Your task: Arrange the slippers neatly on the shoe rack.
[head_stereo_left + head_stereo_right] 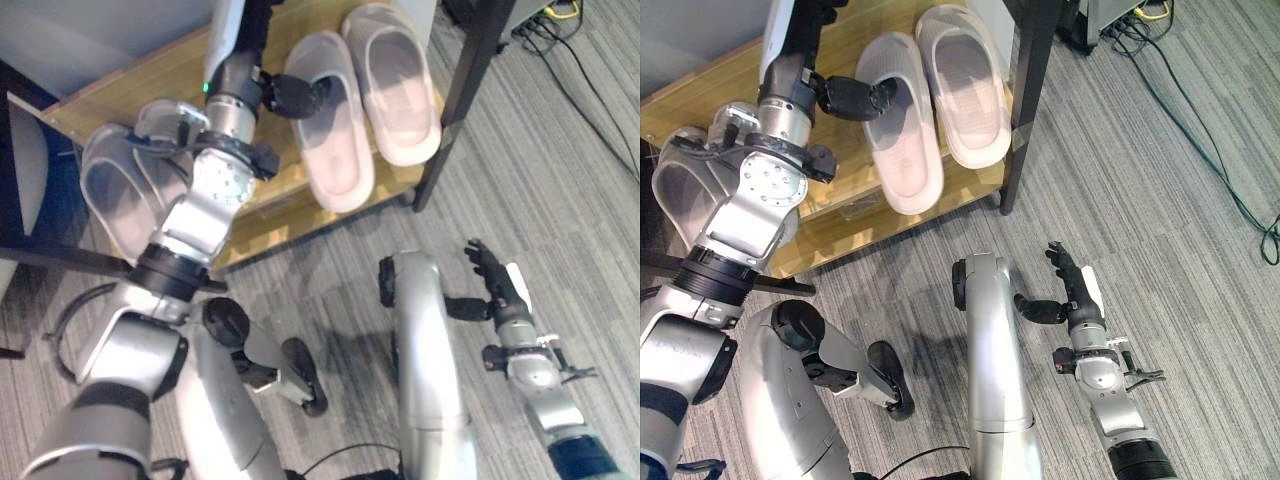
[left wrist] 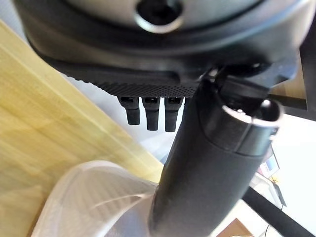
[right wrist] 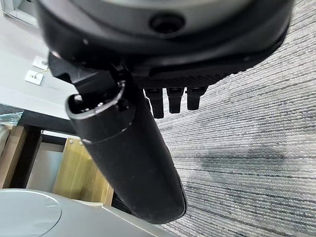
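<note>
Slippers, your pale pair point(image 1: 365, 100) side by side on wooden shoe rack point(image 1: 130, 90), left hand point(image 1: 295, 95) touching nearer one's edge, grip unclear, right hand point(image 1: 495, 275) relaxed open over carpet point(image 1: 560, 160).

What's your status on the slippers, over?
Left hand on the left slipper of the pink pair, grip unclear. Its mate beside it on the shoe rack. Grey slipper under left arm. Right hand open over carpet.
</note>
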Robot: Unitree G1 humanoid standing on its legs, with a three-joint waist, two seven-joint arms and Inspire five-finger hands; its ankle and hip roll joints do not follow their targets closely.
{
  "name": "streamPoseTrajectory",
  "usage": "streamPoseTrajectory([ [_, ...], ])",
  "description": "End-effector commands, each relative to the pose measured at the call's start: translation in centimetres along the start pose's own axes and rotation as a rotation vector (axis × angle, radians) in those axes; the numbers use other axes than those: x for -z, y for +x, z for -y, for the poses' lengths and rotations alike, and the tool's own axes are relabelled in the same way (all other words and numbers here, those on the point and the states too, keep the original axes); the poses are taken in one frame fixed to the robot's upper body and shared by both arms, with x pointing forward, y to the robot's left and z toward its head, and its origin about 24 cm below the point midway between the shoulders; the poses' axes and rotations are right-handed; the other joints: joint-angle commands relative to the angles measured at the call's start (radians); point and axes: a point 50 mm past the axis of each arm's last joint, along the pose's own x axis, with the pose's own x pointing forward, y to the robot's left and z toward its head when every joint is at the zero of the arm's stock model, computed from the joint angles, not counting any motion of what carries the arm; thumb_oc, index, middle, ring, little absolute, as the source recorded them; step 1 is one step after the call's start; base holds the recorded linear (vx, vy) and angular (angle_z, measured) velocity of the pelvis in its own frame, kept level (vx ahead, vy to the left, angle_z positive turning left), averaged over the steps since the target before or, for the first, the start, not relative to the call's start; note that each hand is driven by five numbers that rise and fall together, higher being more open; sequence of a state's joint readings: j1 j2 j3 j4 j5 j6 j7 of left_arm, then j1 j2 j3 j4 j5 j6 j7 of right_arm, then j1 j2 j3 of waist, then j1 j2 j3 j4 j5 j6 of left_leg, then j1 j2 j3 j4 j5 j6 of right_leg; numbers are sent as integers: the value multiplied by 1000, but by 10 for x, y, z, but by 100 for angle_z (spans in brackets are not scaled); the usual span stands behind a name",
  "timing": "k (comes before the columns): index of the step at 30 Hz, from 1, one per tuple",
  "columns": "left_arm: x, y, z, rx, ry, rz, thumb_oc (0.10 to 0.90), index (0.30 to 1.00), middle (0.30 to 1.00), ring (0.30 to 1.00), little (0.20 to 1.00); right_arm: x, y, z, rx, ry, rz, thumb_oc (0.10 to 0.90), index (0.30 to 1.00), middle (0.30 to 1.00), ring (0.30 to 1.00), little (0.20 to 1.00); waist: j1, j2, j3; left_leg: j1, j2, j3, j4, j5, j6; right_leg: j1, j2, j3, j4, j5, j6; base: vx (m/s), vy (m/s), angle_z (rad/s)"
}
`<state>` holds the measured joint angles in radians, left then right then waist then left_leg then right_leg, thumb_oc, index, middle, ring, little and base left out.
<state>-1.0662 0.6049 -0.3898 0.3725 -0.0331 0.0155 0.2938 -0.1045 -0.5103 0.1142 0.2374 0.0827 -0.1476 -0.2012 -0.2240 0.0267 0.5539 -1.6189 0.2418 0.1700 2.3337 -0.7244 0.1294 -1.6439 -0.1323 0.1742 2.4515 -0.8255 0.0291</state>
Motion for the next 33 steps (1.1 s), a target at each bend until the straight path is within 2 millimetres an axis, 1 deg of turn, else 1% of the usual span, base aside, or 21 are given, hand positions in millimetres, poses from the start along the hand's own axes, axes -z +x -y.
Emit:
streamPoseTrajectory([
  [1,-41,11,-40,-140,-3,216,800,900,900,900,900,-58,15,12,44,34,288,800,900,900,900,900,17,-21,-34,49,-45,-198,-45,142,-120,74,-4,147,-61,320,-25,4,0,3],
  [8,-37,-6,-32,-89,-43,227,800,900,900,900,900,-58,15,14,48,29,288,800,900,900,900,900,25,-25,-34,49,-46,-193,-41,136,-117,74,3,152,-55,326,-27,2,0,1],
  [9,-38,-11,-31,-72,-56,239,800,900,900,900,900,-58,16,15,56,33,289,800,900,900,900,900,26,-26,-34,49,-47,-191,-39,134,-117,74,6,156,-51,328,-27,0,0,0],
  [13,-43,-20,-30,-54,-86,274,800,900,900,900,900,-57,15,17,63,35,286,800,900,900,900,900,27,-27,-34,49,-49,-190,-32,131,-117,74,7,159,-45,330,-28,0,0,0],
  [15,-48,-27,-29,-43,-145,302,800,900,900,900,900,-55,13,18,63,30,280,800,900,900,900,900,27,-28,-34,49,-51,-189,-26,127,-117,74,9,163,-40,330,-30,0,0,0],
  [18,-50,-30,-29,-39,-161,313,800,900,900,900,900,-54,12,18,61,29,278,800,900,900,900,900,26,-29,-34,49,-51,-189,-22,126,-117,74,9,165,-36,329,-31,0,0,0],
  [19,-53,-34,-28,-35,-185,329,800,900,900,900,900,-54,12,18,61,31,278,800,900,900,900,900,28,-29,-34,49,-51,-189,-22,125,-119,74,8,165,-34,330,-30,0,0,0],
  [25,-56,-34,-28,-36,-164,348,800,900,900,900,900,-53,10,14,42,27,279,800,900,900,900,900,27,-34,-34,49,-57,-190,-13,116,-122,74,7,172,-27,324,-31,0,0,0],
  [27,-58,-37,-29,-36,-166,359,800,900,900,900,900,-54,10,14,36,18,283,800,900,900,900,900,30,-36,-34,49,-56,-190,-12,116,-123,74,9,171,-26,326,-32,0,0,0],
  [30,-55,-51,-30,-42,-221,353,800,900,900,900,900,-52,8,16,44,5,276,800,900,900,900,900,39,-33,-34,49,-58,-194,-7,113,-123,74,12,168,-24,331,-33,0,0,0],
  [32,-53,-55,-30,-38,-250,344,800,900,900,900,900,-51,7,16,47,2,271,800,900,900,900,900,40,-31,-34,49,-59,-196,-5,111,-123,74,13,167,-25,331,-33,0,0,0],
  [33,-51,-64,-27,-19,-298,336,800,900,900,900,900,-50,7,17,53,4,265,800,900,900,900,900,45,-30,-34,49,-60,-195,-2,109,-123,74,15,166,-24,334,-33,0,0,0],
])
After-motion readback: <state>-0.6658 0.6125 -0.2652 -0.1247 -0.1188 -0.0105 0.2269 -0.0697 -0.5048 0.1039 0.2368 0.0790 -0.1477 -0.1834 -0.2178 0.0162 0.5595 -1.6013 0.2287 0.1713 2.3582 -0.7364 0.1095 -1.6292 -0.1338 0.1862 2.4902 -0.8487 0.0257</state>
